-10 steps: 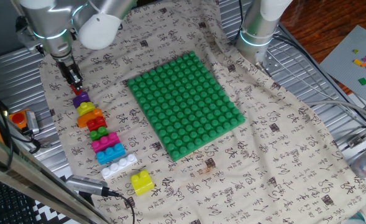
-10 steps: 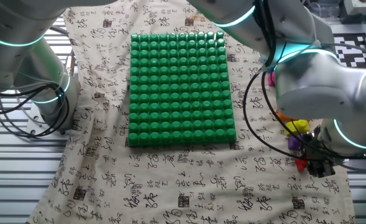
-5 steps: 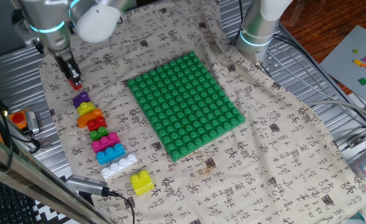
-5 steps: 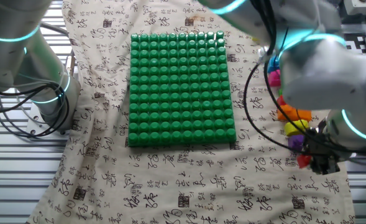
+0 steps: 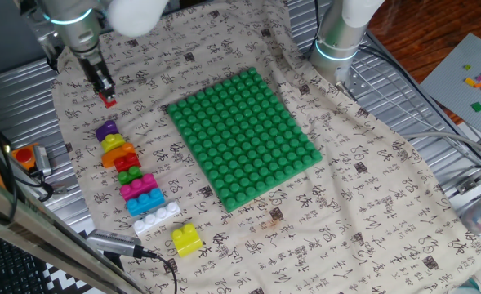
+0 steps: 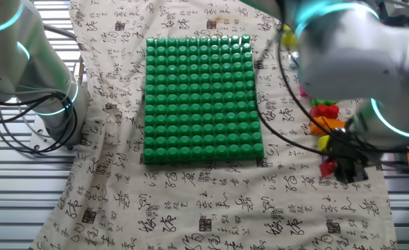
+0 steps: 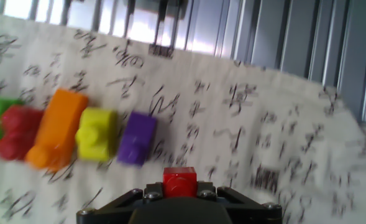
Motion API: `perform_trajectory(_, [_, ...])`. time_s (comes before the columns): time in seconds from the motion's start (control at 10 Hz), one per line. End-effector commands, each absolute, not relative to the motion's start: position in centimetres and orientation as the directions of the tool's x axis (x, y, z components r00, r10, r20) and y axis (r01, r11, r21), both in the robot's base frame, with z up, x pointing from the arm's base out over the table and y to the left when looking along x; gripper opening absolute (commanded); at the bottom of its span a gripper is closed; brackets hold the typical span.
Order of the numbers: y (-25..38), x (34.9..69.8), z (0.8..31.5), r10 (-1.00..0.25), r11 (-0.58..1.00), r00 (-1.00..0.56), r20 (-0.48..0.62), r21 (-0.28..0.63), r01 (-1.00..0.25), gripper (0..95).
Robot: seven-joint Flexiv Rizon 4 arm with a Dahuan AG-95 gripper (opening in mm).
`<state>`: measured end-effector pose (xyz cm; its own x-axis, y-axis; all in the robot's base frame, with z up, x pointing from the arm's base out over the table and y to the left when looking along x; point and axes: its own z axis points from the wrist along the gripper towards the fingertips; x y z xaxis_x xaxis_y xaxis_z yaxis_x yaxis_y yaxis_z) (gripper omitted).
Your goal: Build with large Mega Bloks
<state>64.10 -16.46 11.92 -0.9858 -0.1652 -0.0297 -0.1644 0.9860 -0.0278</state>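
My gripper is shut on a small red brick and holds it above the cloth, up and behind the row of bricks. The red brick also shows between the fingers in the hand view and in the other fixed view. On the cloth lies a row: purple, yellow, orange, red, green, pink, blue, white. A second yellow brick lies apart near the front. The hand view shows the purple, yellow and orange bricks.
A big green studded baseplate lies mid-table on the printed cloth. A second arm's base stands behind it. A grey plate with tiny bricks is at the far right. Metal slats edge the table at the left.
The gripper has risen with the red brick, away from the purple end of the row, and moved slightly back. The row of bricks has not moved.
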Motion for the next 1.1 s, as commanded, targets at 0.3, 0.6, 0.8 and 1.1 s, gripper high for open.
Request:
perform_trajectory(0.3, [-15.24, 62.69, 12.23, -0.143, 0.99, -0.989, -0.028, -0.025, -0.142, 0.0])
perform_trajectory(0.6, [-15.27, 62.63, 12.32, -0.147, 0.989, -0.989, -0.028, -0.025, -0.147, 0.0])
perform_trajectory(0.8, [-15.28, 62.65, 12.33, -0.133, 0.991, -0.991, -0.021, -0.02, -0.132, 0.0])
perform_trajectory(1.1, [-15.28, 62.65, 12.33, -0.167, 0.986, -0.986, -0.007, -0.01, -0.166, 0.0])
